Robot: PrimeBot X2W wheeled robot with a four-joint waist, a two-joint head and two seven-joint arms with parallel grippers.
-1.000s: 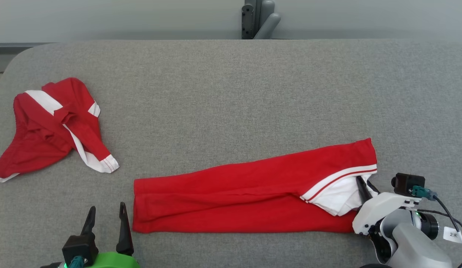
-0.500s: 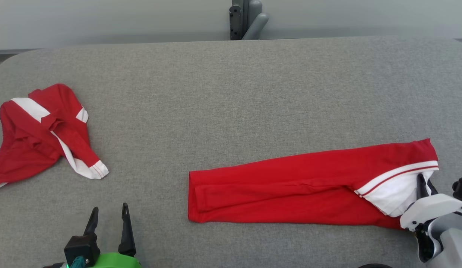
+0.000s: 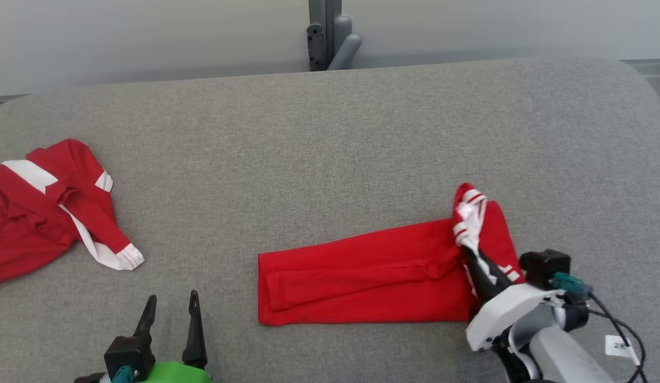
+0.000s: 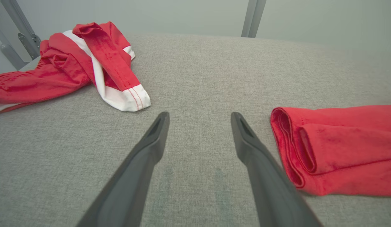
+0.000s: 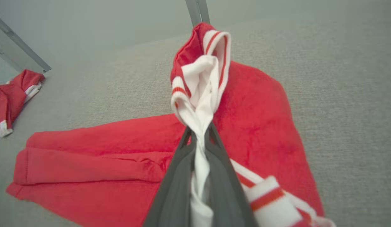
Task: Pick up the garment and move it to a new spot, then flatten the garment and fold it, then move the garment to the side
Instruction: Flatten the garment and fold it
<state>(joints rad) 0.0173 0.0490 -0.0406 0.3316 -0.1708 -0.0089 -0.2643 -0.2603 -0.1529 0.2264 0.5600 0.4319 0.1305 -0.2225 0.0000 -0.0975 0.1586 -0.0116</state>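
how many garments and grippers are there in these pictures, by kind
garments, red with white: 2 (folded garment, crumpled garment)
grippers: 2 (left gripper open, right gripper shut on the folded garment)
total: 4

- A robot test lab or demonstration bay is suggested.
- A broad table (image 3: 330, 133) with rounded corners is covered all over in plain grey felt.
- A bare pale wall (image 3: 149, 37) is seen at 12 o'clock, with a grey metal post (image 3: 324, 32) set against it.
- A teal cable plug (image 3: 564, 281) and a white paper tag (image 3: 617, 346) are seen at 5 o'clock.
- Two matching pieces are laid on the felt: a crumpled red garment (image 3: 48, 213) at 9 o'clock and a long red garment (image 3: 362, 276) at 5 o'clock.
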